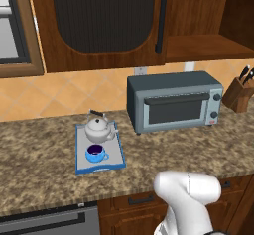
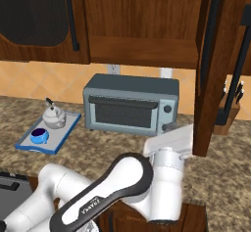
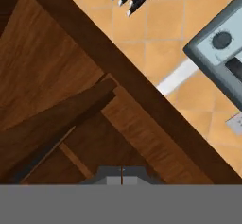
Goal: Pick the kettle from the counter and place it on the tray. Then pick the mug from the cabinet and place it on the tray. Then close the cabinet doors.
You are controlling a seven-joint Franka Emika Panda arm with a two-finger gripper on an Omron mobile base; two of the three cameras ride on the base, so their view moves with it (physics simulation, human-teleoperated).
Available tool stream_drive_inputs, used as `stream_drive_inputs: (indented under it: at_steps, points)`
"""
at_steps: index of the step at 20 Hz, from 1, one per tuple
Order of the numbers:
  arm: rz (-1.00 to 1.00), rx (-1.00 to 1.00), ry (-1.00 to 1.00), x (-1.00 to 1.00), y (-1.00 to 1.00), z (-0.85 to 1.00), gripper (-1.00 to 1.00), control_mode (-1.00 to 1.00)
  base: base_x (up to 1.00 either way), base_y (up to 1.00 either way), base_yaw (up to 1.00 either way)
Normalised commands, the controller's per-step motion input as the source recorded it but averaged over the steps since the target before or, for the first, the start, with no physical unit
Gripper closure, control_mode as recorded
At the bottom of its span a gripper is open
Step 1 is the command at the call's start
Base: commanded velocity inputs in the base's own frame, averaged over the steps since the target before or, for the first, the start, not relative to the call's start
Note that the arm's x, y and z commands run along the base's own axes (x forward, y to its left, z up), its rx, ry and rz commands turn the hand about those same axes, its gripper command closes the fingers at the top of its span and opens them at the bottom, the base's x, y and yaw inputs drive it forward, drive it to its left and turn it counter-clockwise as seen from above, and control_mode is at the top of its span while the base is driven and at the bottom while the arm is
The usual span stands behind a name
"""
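The small white-silver teapot-shaped kettle (image 1: 98, 128) sits on the far half of the flat grey tray with the raised blue rim (image 1: 117, 150), and the little bright blue mug (image 1: 95, 153) stands just in front of it on the near half; the tray rests on the speckled brown-beige granite desk (image 1: 39, 154), to the left of the grey toaster oven (image 1: 173, 101). So both placing steps look done, and what remains is the dark reddish-brown wooden wall cabinet (image 1: 208, 40) with its open shelf. Its left door with the arched dark mesh panel (image 1: 101, 16) appears shut against the frame, while the right door (image 2: 213, 69) hangs swung out toward the robot, seen edge-on in the right base view, its black vertical bar handle (image 2: 238, 64) just beyond it. The claw (image 2: 169, 127) is pressed together, empty, and sits just beside that door's lower near edge; whether it touches, I cannot tell. The door should handle as a stiff, hinged wooden slab, fairly heavy but free to swing, smooth on its face, so a flat push low on its outer face, away from the hinge, seems the best place to bear on it. A wooden knife block (image 1: 239, 92) stands on the desk at the far right.
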Motion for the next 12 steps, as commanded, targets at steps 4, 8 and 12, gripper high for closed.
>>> stream_drive_inputs:
  at_steps: [4, 8, 12]
  points:
    - [0.00, 0.21, -0.14, 0.00, -0.30, 0.12, 1.00, -1.00, 0.00, 0.00, 0.00]
    - [0.00, 0.24, -0.05, 0.01, -0.30, 0.02, 1.00, -1.00, 0.00, 0.00, 0.00]
    - [0.00, 0.23, -0.07, 0.04, -0.27, 0.00, 1.00, -1.00, 0.00, 0.00, 0.00]
